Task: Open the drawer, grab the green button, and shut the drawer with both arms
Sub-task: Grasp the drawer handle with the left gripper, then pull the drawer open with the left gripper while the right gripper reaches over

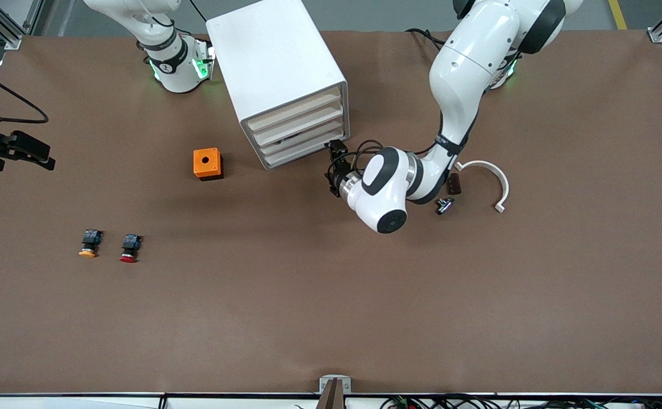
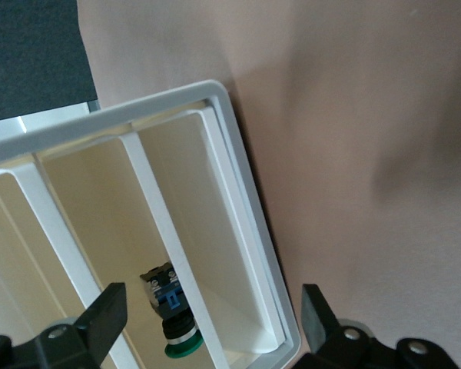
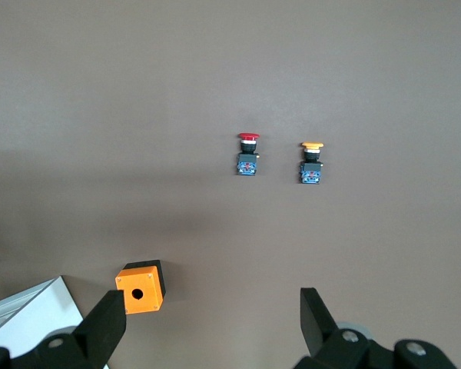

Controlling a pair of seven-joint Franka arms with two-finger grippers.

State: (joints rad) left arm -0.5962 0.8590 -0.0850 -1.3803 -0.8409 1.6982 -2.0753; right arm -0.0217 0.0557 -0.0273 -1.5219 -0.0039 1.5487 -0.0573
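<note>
The white cabinet (image 1: 274, 57) stands at the middle of the table, toward the robots' bases, with four cream-fronted drawers (image 1: 302, 139) that look about flush. In the left wrist view the green-capped button (image 2: 173, 327) lies inside one drawer (image 2: 215, 231), partly hidden by a white lip. My left gripper (image 1: 335, 165) is open and empty just in front of the drawers, at the cabinet's corner toward the left arm's end, and also shows in its own view (image 2: 211, 315). My right gripper (image 1: 21, 153) is open and empty, held up over the right arm's end of the table.
An orange box (image 1: 208, 163) with a round hole sits beside the cabinet. A yellow-orange-capped button (image 1: 89, 243) and a red-capped button (image 1: 130, 248) lie nearer the camera. A white curved piece (image 1: 493, 176) and two small dark parts (image 1: 453, 184) lie by the left arm.
</note>
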